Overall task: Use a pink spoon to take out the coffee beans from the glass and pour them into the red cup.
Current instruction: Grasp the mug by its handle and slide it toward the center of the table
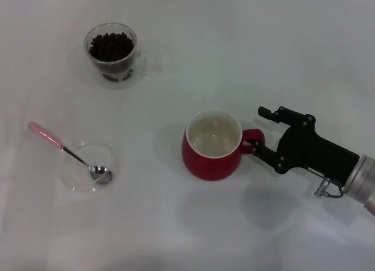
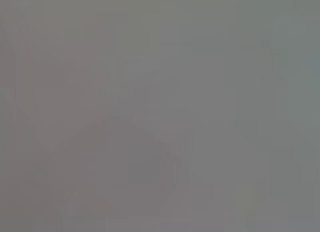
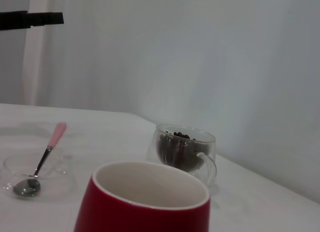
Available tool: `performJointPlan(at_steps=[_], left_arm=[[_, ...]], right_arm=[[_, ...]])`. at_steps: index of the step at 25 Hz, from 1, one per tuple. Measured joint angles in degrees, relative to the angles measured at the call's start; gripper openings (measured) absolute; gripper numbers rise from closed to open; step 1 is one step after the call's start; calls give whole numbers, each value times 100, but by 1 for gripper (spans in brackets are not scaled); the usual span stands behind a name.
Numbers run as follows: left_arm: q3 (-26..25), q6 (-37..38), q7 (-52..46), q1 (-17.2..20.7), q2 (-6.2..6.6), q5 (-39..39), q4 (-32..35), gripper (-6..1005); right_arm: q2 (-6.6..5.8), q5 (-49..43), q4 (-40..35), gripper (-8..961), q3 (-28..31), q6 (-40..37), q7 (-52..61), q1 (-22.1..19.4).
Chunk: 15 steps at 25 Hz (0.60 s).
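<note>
- The small pink-handled metal spoon (image 1: 65, 150) lies with its bowl in the flat clear glass saucer (image 1: 76, 177), untouched, on the white desk (image 1: 193, 230).
- The clear double-walled glass (image 1: 111, 54), farther back, is full of dark coffee beans (image 1: 110, 46).
- The rounded dark red ceramic cup (image 1: 212, 145) stands empty in the middle.
- The right tool (image 1: 259, 130) is open around the cup's handle; close it gently so the cup stays steady.
- The left tool is not visible.

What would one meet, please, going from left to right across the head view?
Pink spoon resting in a clear saucer → glass of coffee beans → red cup → right gripper at the cup's handle. The spoon and glass overlap slightly in span; the left gripper is not in view.
</note>
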Motion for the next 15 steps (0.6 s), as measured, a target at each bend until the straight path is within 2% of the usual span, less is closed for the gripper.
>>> performJointPlan(at_steps=[9, 15], left_arm=[[0, -5, 0, 34, 11, -11, 8, 848], [1, -5, 0, 33, 10, -11, 8, 848]], right_arm=[[-5, 0, 52, 613, -2, -15, 65, -23], [-21, 0, 76, 664, -2, -46, 35, -79]])
